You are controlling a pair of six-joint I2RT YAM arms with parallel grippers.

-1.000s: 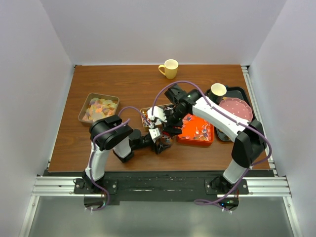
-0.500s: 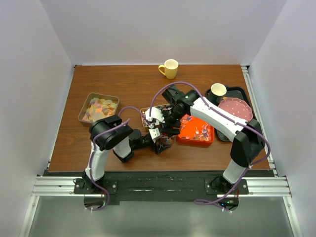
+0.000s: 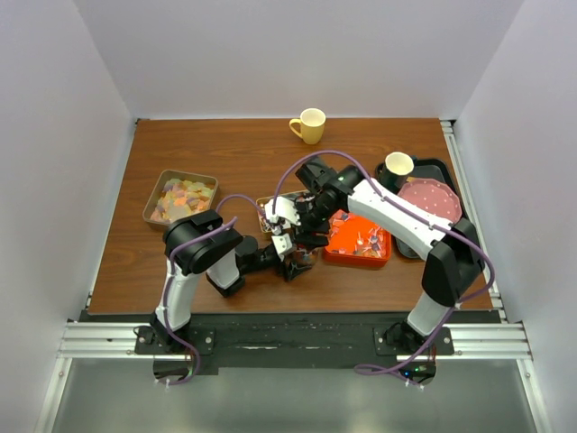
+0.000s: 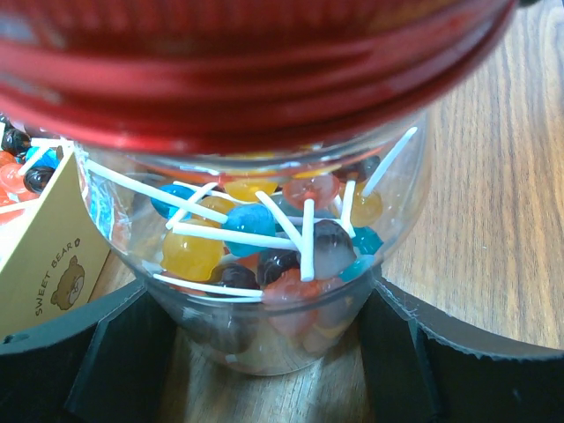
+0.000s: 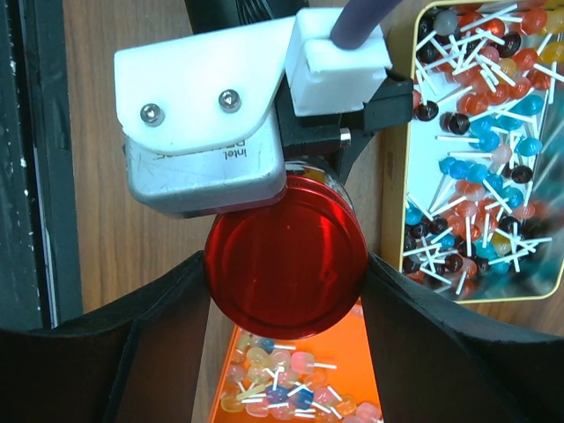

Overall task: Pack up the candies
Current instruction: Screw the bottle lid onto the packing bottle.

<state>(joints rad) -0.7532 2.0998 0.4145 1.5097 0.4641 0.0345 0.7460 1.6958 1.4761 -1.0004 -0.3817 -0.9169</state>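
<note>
A clear jar (image 4: pixel 264 291) of candies (image 4: pixel 242 225) on white sticks stands on the table, and my left gripper (image 4: pixel 264 313) is shut on its lower body. A red lid (image 5: pixel 286 256) sits on the jar's mouth, and my right gripper (image 5: pixel 286 273) is shut on it from above. In the top view both grippers meet at the near middle of the table, the right gripper (image 3: pixel 303 236) over the left gripper (image 3: pixel 294 260). More candies lie in an orange tray (image 5: pixel 374 370), a yellow tin (image 5: pixel 476 150) and a brown tray (image 3: pixel 180 198).
A yellow mug (image 3: pixel 309 125) stands at the back. A black tray (image 3: pixel 439 170) at the right holds a pink dotted plate (image 3: pixel 431 198) and a small cup (image 3: pixel 398 165). The yellow tin's wall (image 4: pixel 48 256) stands close behind the jar.
The right arm has shifted slightly to the left over the jar. The left arm and the jar have not moved.
</note>
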